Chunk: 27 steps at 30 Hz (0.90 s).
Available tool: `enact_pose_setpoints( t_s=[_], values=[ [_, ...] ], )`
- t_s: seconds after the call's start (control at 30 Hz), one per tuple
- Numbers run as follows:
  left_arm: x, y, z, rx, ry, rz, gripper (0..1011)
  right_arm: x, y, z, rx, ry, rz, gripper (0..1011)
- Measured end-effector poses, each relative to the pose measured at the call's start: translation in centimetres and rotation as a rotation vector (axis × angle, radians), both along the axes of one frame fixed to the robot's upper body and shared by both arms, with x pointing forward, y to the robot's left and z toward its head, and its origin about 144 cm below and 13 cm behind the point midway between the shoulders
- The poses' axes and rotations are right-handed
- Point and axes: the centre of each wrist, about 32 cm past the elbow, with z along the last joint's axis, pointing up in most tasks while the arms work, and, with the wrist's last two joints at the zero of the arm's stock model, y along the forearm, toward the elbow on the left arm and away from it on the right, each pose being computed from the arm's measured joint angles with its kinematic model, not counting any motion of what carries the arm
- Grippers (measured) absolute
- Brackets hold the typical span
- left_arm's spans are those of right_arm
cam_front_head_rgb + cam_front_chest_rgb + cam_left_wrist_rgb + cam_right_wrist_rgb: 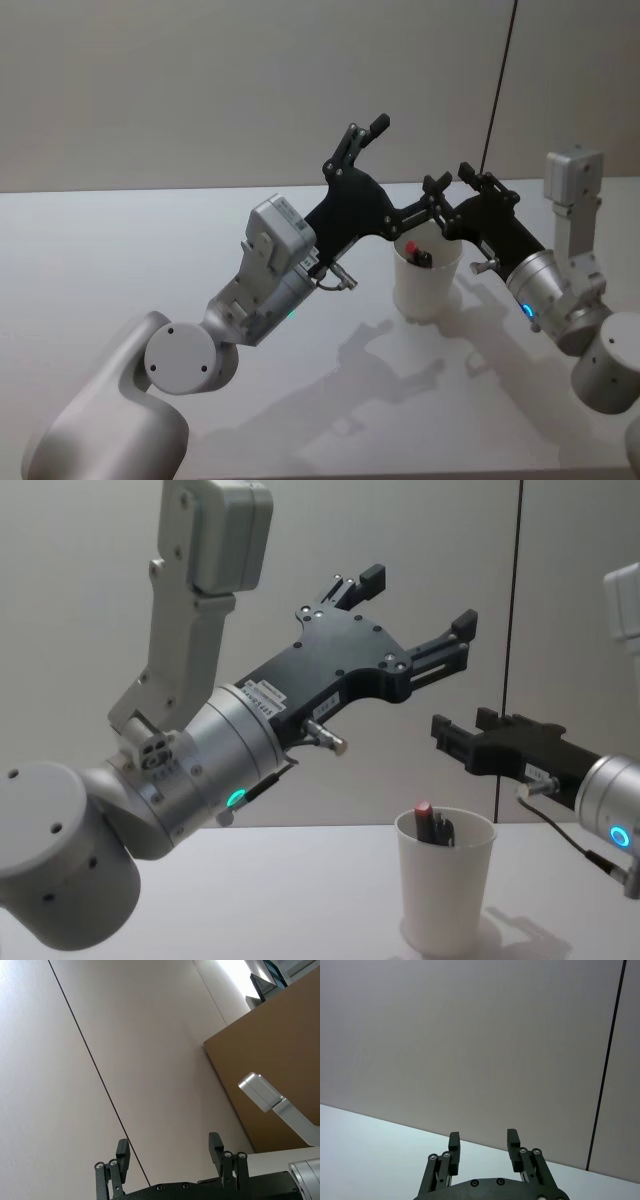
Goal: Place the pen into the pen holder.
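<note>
below both open grippers, pen in pen holder

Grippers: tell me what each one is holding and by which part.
Nothing is held. The left gripper and the right gripper are both open and empty, raised above the pen holder, where the pen already stands.

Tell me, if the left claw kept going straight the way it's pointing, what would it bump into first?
Probably nothing nearby. The open left gripper points up and away, above the pen holder, toward the bare wall. Its wrist view shows that wall ahead, so likely the wall, though depth is unclear.
</note>
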Motion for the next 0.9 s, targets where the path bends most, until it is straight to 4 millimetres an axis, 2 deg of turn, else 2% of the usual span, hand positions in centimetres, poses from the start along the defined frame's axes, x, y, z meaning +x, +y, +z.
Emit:
enact_pose_setpoints(
  t_s=[0.03,0.07,0.17,0.53,0.9],
  values=[
    [0.0,0.0,0.0,0.0,0.0,0.0,1000,0.02,0.02,-0.07,-0.002,0.002,0.0,589],
    [0.0,0.0,0.0,0.0,0.0,0.0,1000,0.04,0.04,-0.11,-0.003,0.003,-0.001,589],
    [0.0,0.0,0.0,0.0,0.0,0.0,1000,0.09,0.09,-0.22,-0.006,0.006,-0.002,729],
    [0.0,0.0,0.0,0.0,0.0,0.0,999,0.2,0.18,-0.44,-0.012,0.012,-0.004,1000],
    [0.0,0.0,0.0,0.0,0.0,0.0,999,0.24,0.22,-0.56,-0.015,0.014,-0.005,1001]
  ],
)
